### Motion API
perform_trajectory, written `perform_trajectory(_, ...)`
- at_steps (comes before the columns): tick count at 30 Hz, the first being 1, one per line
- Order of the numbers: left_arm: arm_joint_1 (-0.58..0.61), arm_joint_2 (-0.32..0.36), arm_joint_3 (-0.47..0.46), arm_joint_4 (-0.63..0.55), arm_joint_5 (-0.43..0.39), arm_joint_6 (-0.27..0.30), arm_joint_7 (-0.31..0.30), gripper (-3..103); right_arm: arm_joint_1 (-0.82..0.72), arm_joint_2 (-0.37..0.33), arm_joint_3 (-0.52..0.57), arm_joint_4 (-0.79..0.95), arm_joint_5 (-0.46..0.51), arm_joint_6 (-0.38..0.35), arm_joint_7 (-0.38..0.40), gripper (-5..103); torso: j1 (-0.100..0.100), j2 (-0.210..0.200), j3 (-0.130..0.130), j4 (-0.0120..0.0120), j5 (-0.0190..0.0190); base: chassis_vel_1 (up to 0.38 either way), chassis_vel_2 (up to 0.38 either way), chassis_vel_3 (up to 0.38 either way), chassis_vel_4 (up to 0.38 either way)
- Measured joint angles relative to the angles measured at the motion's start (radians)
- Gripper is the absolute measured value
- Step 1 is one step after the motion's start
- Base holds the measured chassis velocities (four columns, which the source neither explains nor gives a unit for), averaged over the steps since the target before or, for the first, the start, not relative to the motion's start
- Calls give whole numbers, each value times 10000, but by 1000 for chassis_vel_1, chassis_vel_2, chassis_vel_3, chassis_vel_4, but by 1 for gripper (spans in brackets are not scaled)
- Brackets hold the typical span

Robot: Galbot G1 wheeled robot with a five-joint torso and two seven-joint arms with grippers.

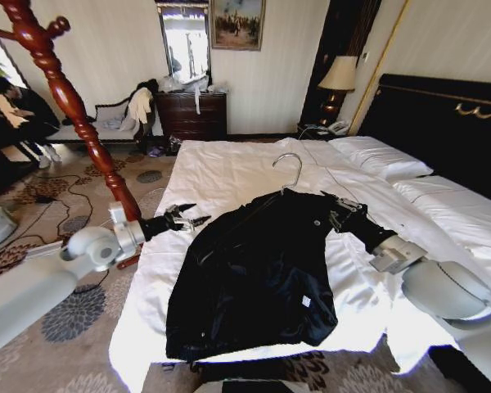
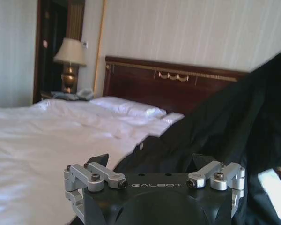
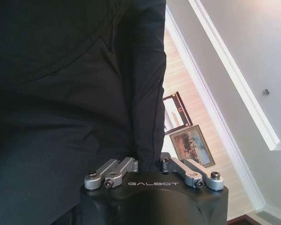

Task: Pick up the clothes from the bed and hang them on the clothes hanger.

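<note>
The clothes, a black shiny jacket point(image 1: 254, 278), are held up above the white bed point(image 1: 229, 164), with a small white tag point(image 1: 305, 301) showing. At the collar, the clothes hanger's silver hook point(image 1: 288, 168) sticks out; its black body is mostly hidden under the jacket. My right gripper point(image 1: 344, 217) is at the jacket's right shoulder and is shut on the fabric point(image 3: 61, 93), pinched between the fingers point(image 3: 149, 164). My left gripper point(image 1: 188, 219) hovers open just beside the left shoulder, apart from it. In the left wrist view the jacket point(image 2: 215, 126) rises beyond that gripper point(image 2: 150, 161).
A tall red-brown wooden coat stand point(image 1: 74, 106) rises on the left beside the bed. White pillows point(image 1: 380, 155) and the black headboard point(image 1: 442, 123) are on the right. A dresser point(image 1: 192, 115) and a lamp point(image 1: 337, 78) stand at the far wall. Patterned carpet point(image 1: 74, 315) lies left of the bed.
</note>
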Motion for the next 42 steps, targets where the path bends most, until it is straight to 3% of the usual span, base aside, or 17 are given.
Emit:
perform_trajectory(6,-400,-663,732,866,682,-263,221,100,-413,12,393,88,-144,206,-11,16,0,1,0,1,-1,0,0,0,0)
perform_trajectory(20,-814,-1595,1115,1992,731,-312,492,102,-291,-66,323,163,-335,278,-75,16,0,1,0,4,0,0,0,0,0)
perform_trajectory(29,-1150,-2196,1452,2370,645,-159,521,97,-143,-173,274,175,-284,273,-88,16,1,0,0,1,0,0,0,0,0)
perform_trajectory(33,-1238,-2262,1607,2542,587,-68,476,84,-27,-177,187,134,-270,273,-87,16,1,0,-1,2,0,0,0,0,0)
perform_trajectory(35,-1242,-2262,1636,2570,558,-34,468,84,10,-177,152,120,-267,272,-87,16,0,0,0,2,0,0,0,0,0)
perform_trajectory(42,-1244,-2348,1663,2659,343,10,441,51,93,-164,17,80,-284,261,-79,16,0,0,0,0,-1,0,0,0,0)
